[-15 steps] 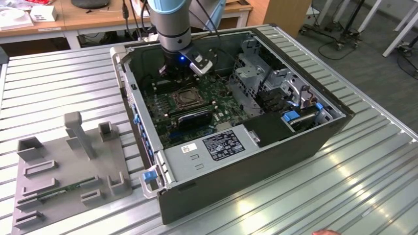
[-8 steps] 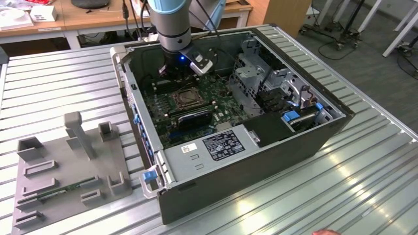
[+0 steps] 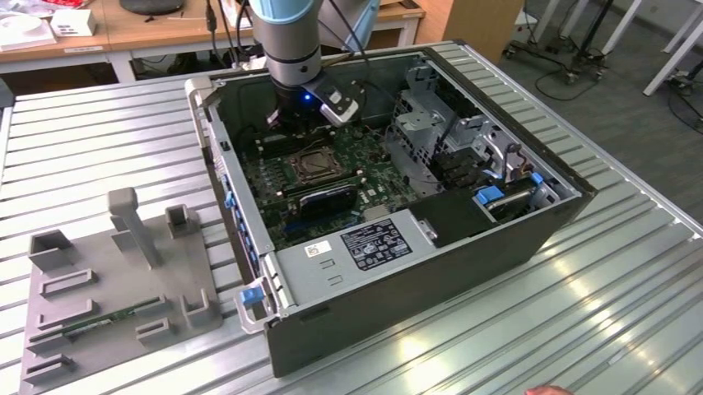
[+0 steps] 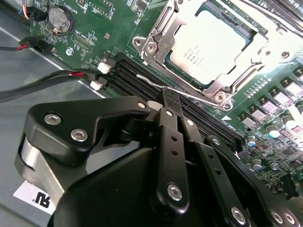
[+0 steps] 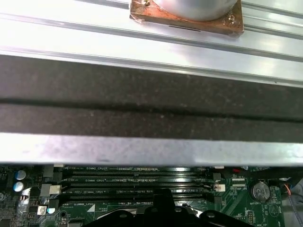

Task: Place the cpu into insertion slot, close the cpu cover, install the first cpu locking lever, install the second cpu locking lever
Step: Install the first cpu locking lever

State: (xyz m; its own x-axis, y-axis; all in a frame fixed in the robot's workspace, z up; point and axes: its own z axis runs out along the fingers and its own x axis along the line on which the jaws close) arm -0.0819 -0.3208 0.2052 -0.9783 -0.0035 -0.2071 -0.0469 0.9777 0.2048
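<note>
- My gripper [image 4: 166, 97] is down inside the open PC case [image 3: 549, 222], fingers pinched together at the tip right at the thin wire of a locking lever [image 4: 154, 80]. Not clamped on it, though: the wire isn't actually between the pads, at most just against them.
- It's low and tilted like that, I reckon, because the lever runs along the socket's edge next to the memory slots [image 4: 142, 78], so there's barely room to come at it.
- The cpu [image 4: 208, 45] is already sitting in the insertion slot [image 3: 312, 167], near the middle of the green board [image 4: 118, 28], and the cpu cover [image 4: 158, 40] is folded down flat around it, silver top showing through the window.
- Writing: the chip has print on it and the slots have white labels, not reading those off. A sticker sits on the power supply [image 3: 374, 243] near the case's front edge.
- Grey parts fixture [image 3: 121, 280] sits on the table [image 3: 615, 313] beside the case.
</note>
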